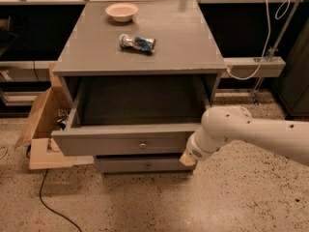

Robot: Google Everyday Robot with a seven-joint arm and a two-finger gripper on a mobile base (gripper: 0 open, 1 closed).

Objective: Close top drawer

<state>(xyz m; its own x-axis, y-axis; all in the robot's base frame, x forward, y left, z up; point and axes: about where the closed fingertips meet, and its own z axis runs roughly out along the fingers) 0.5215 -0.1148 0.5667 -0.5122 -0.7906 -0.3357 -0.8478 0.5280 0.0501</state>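
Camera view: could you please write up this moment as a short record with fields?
top drawer: pulled well out of the cabinet, knob at centre of its front
gripper: low at the right end of the drawer front; contact unclear
on cabinet: bowl at the back, blue packet nearer the middle
second drawer: below, set further back
box: cardboard, open, on the floor left of the cabinet
task state: not yet closed

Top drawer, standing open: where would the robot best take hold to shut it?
Grip the small central knob, or press the flat front, coming from the front: the top drawer is pulled out and both face outward. The gripper sits by the front's right end.
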